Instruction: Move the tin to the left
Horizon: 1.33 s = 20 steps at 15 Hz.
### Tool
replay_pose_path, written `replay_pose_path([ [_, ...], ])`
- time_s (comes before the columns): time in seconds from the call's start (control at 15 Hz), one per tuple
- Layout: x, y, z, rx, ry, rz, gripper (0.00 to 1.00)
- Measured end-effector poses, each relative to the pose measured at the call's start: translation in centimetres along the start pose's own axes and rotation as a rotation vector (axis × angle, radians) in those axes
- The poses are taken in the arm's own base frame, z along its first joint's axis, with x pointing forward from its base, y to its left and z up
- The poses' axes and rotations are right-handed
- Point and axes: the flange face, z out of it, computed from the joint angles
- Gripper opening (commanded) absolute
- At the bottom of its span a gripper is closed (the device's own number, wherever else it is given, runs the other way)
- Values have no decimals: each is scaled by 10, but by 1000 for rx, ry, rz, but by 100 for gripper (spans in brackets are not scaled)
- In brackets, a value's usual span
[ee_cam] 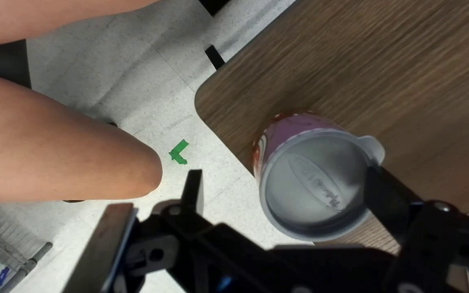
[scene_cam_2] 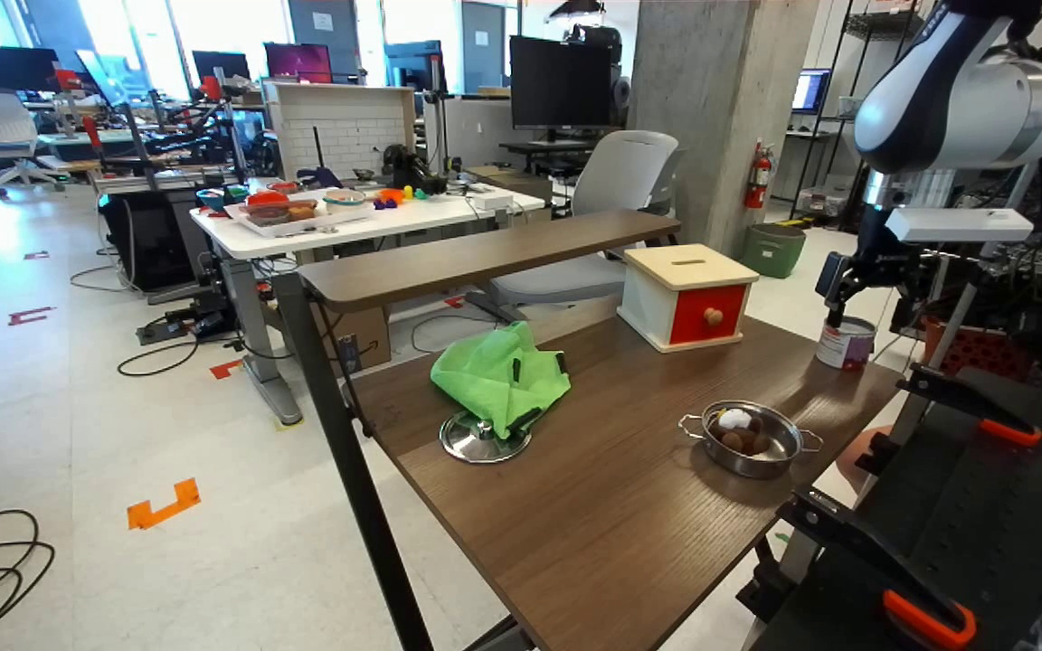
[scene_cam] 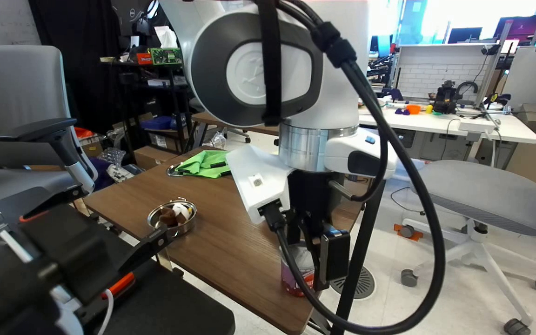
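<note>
The tin is a short can with a red and purple label and a grey lid. It stands upright near a corner of the brown table [scene_cam_2: 611, 506], seen in both exterior views [scene_cam: 290, 278] [scene_cam_2: 845, 344]. In the wrist view the tin [ee_cam: 299, 183] lies between the fingers, closer to the right one. My gripper [scene_cam_2: 870, 318] is open, pointing down just above the tin. In the wrist view the gripper [ee_cam: 285, 177] has its right finger overlapping the lid's rim, and its left finger is apart from the tin. I cannot tell if the right finger touches it.
A silver pan [scene_cam_2: 756, 466] with small toys, a wooden box with a red front [scene_cam_2: 702, 312], a green cloth [scene_cam_2: 494, 375] and a metal lid [scene_cam_2: 476, 445] are on the table. A person's leg [ee_cam: 55, 150] is close to the table corner in the wrist view.
</note>
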Motion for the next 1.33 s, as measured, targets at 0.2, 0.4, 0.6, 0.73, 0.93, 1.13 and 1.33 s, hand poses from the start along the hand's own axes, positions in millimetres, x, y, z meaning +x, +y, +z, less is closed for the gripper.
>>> replay_pose_path([
  [0.2, 1, -6, -1, 8, 3, 6, 100],
  [0.4, 1, -9, -1, 18, 2, 13, 100],
  [0.6, 0, -12, -1, 23, 1, 13, 100],
  [0.73, 0, -14, -1, 30, 0, 18, 100],
  [0.93, -1, -17, -1, 41, -1, 20, 100],
  [1.13, 0, -20, -3, 59, 0, 16, 100],
  [1.33, 0, -21, -4, 64, 1, 16, 100],
])
